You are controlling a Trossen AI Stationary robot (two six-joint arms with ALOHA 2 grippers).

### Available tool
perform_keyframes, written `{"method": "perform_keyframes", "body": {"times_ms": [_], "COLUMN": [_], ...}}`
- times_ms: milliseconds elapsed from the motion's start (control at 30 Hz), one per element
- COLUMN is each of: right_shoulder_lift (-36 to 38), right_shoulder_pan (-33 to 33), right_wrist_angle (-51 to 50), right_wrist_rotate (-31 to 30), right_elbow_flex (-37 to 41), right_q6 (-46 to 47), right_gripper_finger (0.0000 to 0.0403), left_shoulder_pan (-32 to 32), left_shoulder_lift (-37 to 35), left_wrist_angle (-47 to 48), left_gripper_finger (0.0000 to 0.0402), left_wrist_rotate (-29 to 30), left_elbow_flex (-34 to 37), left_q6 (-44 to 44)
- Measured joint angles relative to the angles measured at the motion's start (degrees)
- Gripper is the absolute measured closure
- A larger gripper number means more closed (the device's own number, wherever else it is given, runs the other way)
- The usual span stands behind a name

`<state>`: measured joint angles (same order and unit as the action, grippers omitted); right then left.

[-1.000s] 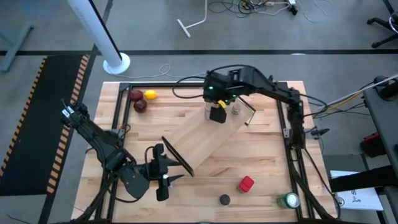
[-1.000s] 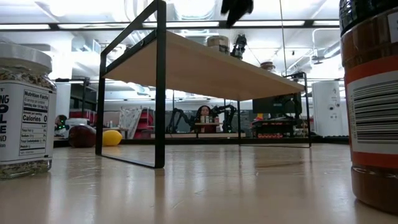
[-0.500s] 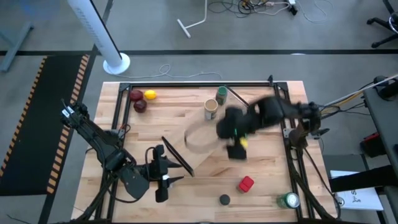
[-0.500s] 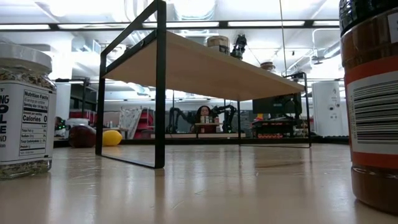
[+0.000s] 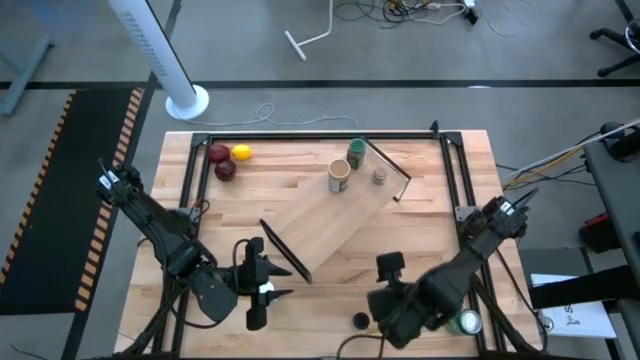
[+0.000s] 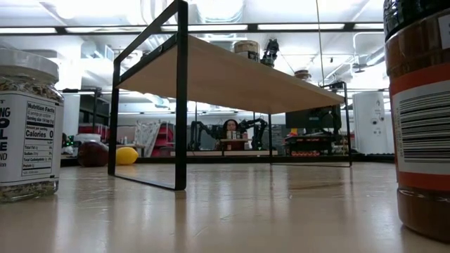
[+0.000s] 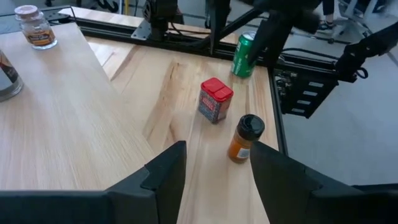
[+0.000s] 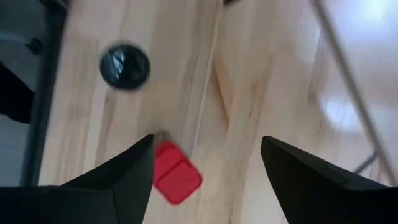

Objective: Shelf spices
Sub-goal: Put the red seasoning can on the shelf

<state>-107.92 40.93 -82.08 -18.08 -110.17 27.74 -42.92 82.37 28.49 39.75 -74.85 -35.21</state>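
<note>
The shelf (image 5: 335,215) lies slantwise mid-table and stands on black bar legs (image 6: 181,98). The tan cylinder (image 5: 340,175), the green-lidded jar (image 5: 357,153) and the tiny grey-capped jar (image 5: 380,177) stand on its far end. The red box (image 8: 177,173) and the black-capped jar (image 5: 360,321) stand on the table near the near edge. My right gripper (image 8: 208,180) is open above the red box, which its arm hides in the high view. My left gripper (image 5: 262,288) is open by the shelf's near-left end. The white-capped jar (image 6: 24,126) shows close in the low view.
A green-and-white can (image 5: 465,322) stands at the near-right corner. Red and yellow fruit (image 5: 228,160) lie at the far-left corner. A black frame (image 5: 300,138) runs round the tabletop. Bare wood lies between the shelf and the right frame rail.
My right gripper has swung from above the tan cylinder at the shelf's far end across toward the near edge, and now hangs over the red box. The tan cylinder has stayed standing on the shelf.
</note>
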Motion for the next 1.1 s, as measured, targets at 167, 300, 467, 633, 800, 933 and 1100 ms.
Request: {"method": "perform_keyframes", "body": {"times_ms": [167,300,467,633,800,933,1100], "right_shoulder_lift": [0.1,0.22,0.22,0.21,0.2,0.28,0.35], "right_shoulder_pan": [0.7,0.76,0.81,0.71,0.17,-0.12,-0.57], "right_wrist_angle": [0.09,0.8,3.22,6.4,8.18,11.01,11.97], "right_wrist_rotate": [-0.33,1.38,4.08,6.72,7.49,9.5,10.92], "right_elbow_flex": [7.49,11.34,14.54,18.12,20.59,22.65,23.47], "right_q6": [5.46,5.67,4.4,2.99,1.21,-0.45,-1.44], "right_gripper_finger": [0.011,0.0083,0.0059,0.0057,0.0057,0.0057,0.0058], "left_shoulder_pan": [0.24,0.26,0.26,0.26,0.26,0.26,0.26], "left_shoulder_lift": [0.0,0.0,0.0,0.0,0.0,0.0,0.0], "left_wrist_angle": [-0.07,-0.07,-0.09,-0.11,-0.23,-0.25,-0.22], "left_gripper_finger": [0.0237,0.0237,0.0237,0.0237,0.0237,0.0237,0.0237], "left_wrist_rotate": [0.02,0.07,0.09,0.11,0.11,0.13,0.13], "left_elbow_flex": [0.0,0.0,0.0,0.0,0.0,0.0,0.0], "left_q6": [0.14,0.16,0.16,0.08,-0.06,-0.06,-0.06]}}
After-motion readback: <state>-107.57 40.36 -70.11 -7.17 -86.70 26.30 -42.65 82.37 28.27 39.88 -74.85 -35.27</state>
